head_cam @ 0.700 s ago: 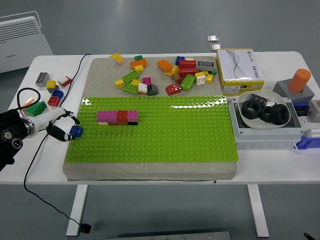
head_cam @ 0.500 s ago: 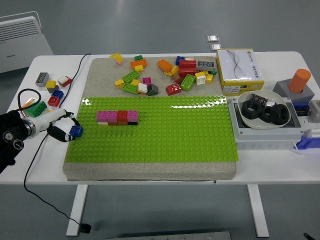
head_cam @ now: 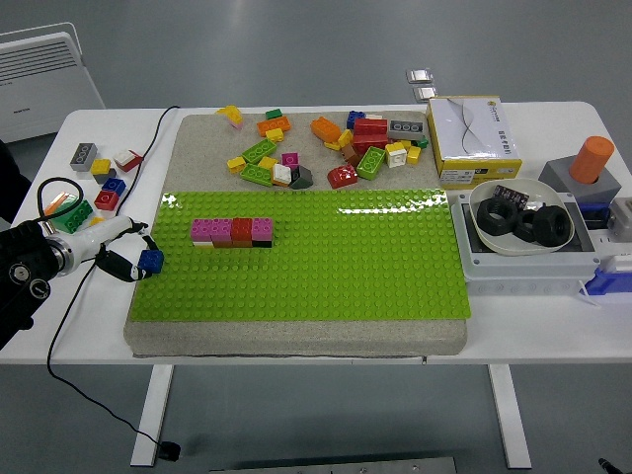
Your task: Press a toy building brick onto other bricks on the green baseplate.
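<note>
— Where was your brick?

— You had the blue brick [head_cam: 150,260] pinched in your left hand [head_cam: 104,252], right at the left edge of the green baseplate [head_cam: 326,267].

— And the others?

— The pink-and-red row [head_cam: 232,231] sat on the baseplate, apart from your brick; loose bricks [head_cam: 326,148] lay beyond it.
</note>
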You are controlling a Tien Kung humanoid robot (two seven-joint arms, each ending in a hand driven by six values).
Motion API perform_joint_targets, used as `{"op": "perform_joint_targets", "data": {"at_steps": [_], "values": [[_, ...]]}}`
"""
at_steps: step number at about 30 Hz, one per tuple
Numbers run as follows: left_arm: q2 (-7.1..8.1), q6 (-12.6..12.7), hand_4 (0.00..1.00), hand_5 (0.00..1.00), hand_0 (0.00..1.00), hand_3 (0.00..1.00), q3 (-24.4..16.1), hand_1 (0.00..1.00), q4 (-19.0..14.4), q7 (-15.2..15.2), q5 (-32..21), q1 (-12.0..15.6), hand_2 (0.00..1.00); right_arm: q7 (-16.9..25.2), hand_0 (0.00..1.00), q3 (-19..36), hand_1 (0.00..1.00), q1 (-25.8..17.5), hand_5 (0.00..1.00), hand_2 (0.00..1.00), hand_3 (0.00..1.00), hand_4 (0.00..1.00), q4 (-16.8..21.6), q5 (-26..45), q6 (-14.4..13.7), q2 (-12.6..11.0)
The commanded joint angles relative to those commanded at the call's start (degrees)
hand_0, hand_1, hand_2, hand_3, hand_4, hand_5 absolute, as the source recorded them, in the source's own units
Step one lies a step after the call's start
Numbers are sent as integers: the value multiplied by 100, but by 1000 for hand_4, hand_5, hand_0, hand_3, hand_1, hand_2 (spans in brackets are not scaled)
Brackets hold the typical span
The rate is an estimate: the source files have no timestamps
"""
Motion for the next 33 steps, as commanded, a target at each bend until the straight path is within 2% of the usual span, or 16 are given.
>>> {"op": "perform_joint_targets", "data": {"at_steps": [4,5,11,18,25,28,29,33], "values": [[-2,26,780,2,998,512,-58,998,-26,-90,-119,14,987,1,521,13,628,-2,998,747,814,885,0,-14,1,-6],[-5,39,922,2,986,496,-78,984,-34,-119,-151,22,961,2,521,17,627,-3,998,746,814,886,0,-18,1,-7],[-32,85,924,2,978,494,-217,976,-115,-196,-194,99,947,3,521,25,628,-6,998,745,812,886,0,-28,0,-13],[-21,76,939,2,969,494,-395,974,-415,-219,-207,119,939,5,521,18,628,-9,998,742,813,886,0,-9,-2,-32],[-174,44,941,2,971,493,-454,974,-467,-217,-184,61,944,1,521,11,626,-10,998,743,812,886,0,-23,-4,-31],[-194,16,941,2,971,493,-518,974,-512,-200,-128,81,944,0,521,-1,626,-15,998,743,812,886,0,-10,-5,-30],[-195,3,741,2,974,510,-537,981,-527,-193,-106,86,959,0,521,-3,626,-16,998,744,812,886,0,-8,-6,-30],[-174,-112,741,2,974,510,-565,981,-589,-124,-20,89,959,-2,521,-18,626,-15,998,744,812,886,0,4,-9,-34]]}}
